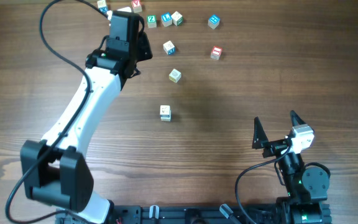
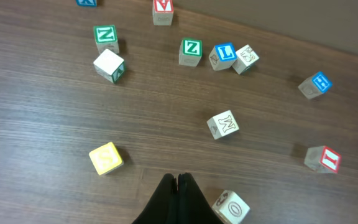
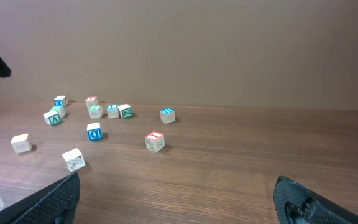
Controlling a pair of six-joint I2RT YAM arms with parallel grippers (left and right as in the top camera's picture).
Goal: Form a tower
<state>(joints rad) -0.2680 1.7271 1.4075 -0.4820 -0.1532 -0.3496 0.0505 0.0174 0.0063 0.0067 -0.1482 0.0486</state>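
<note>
"Tower up yet?" asks the first annotator.

"A stack of two in the overhead view. As far as the views show, the other cubes all lie single on the table (image 2: 42,124)," says the second. "Left gripper (image 2: 178,178) has its fingers pressed together with nothing between them. The yellow-faced cube (image 2: 105,157) sits flat on the wood just ahead and to the left of those tips, apart, not touching."

"Axis?"

"It's a cube, so no long side. Its faces are turned a bit askew to the closed fingers, so the wrist would likely have to open and twist a little. Right of the yellow-faced cube, past the fingertips, there's a circle-marked cube (image 2: 230,206). Far right of the yellow-faced cube is the red-faced cube (image 2: 323,159), well apart."

"Which arm?"

"Left, clearly. Right gripper (image 1: 275,119) hangs spread wide and empty, well away from the yellow-faced cube, back toward the arm bases. It probably sits this one out."
</note>
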